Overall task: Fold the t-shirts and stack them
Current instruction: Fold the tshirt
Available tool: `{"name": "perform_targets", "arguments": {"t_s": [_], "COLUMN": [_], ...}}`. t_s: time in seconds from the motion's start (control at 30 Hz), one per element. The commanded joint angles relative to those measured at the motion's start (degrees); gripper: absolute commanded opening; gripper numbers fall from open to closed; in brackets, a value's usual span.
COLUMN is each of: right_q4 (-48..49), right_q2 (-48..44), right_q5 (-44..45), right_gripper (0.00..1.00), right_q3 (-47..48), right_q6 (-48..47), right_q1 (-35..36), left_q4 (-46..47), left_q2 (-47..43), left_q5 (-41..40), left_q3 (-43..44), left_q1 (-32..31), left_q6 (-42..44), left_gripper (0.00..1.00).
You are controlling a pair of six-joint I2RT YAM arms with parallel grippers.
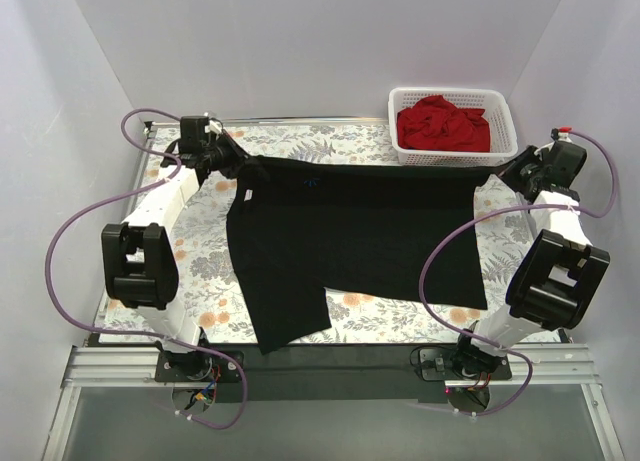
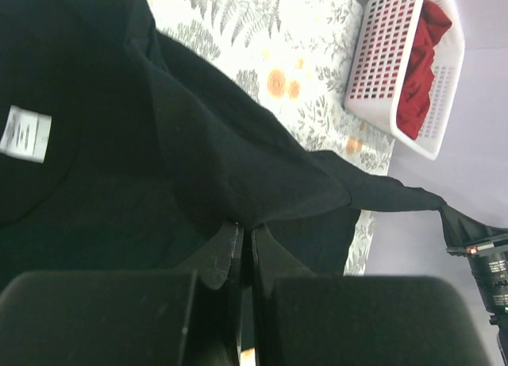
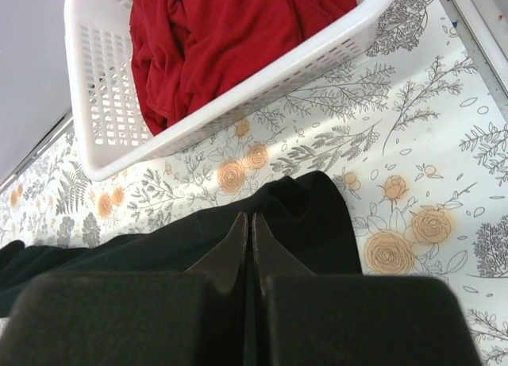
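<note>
The black t-shirt (image 1: 350,236) hangs stretched between both grippers above the floral table, its lower part draping toward the near edge. My left gripper (image 1: 232,161) is shut on its far left corner; the pinch shows in the left wrist view (image 2: 246,225), with the white neck label (image 2: 25,133) nearby. My right gripper (image 1: 508,171) is shut on the far right corner, seen in the right wrist view (image 3: 248,217). The red t-shirt (image 1: 442,124) lies crumpled in the white basket (image 1: 500,98), and it also shows in the right wrist view (image 3: 222,40).
The white lattice basket stands at the back right corner of the table, just beyond my right gripper. The floral tablecloth (image 1: 200,236) covers the table. White walls close in on the left, right and back.
</note>
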Motion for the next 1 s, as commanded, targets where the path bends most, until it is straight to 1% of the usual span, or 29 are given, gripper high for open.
{"name": "perform_targets", "arguments": {"t_s": [0.0,0.2,0.43,0.57,0.7,0.73,0.8,0.97], "right_q4": [-1.18,-2.34,-2.25,-1.12,-0.41,1.16,1.35,1.79], "right_q2": [-3.07,-5.61,-7.55,-6.85,-4.57,-4.04,-2.63,-1.05], "right_q5": [2.69,3.04,4.80,5.59,5.51,5.42,5.42,4.80], "right_gripper": [0.01,0.01,0.01,0.02,0.02,0.03,0.02,0.03], "right_q3": [-1.40,-5.27,-13.09,-16.43,-17.75,-17.84,-17.76,-18.37], "right_q6": [-1.76,-1.59,0.08,0.08,0.08,0.00,-0.18,-0.36], "right_q1": [-1.15,-1.23,-1.32,-1.32,-1.32,-1.32,-1.32,-1.32], "left_q4": [-2.22,-2.05,0.49,2.51,5.67,6.20,7.87,9.02], "left_q2": [-6.79,-9.79,-12.87,-14.54,-13.14,-12.79,-12.08,-11.90], "left_q5": [-1.38,-2.52,-2.61,-2.87,-1.82,-1.56,-1.12,-0.85], "left_q3": [-2.79,-8.77,-18.87,-25.72,-30.29,-31.18,-33.02,-34.27], "left_q1": [0.98,0.98,0.98,0.98,0.98,0.98,0.98,0.98], "left_q6": [-1.16,-2.40,-5.21,-5.91,-6.26,-6.44,-6.79,-7.41], "left_gripper": [0.02,0.03,0.03,0.03,0.05,0.06,0.06,0.06]}}
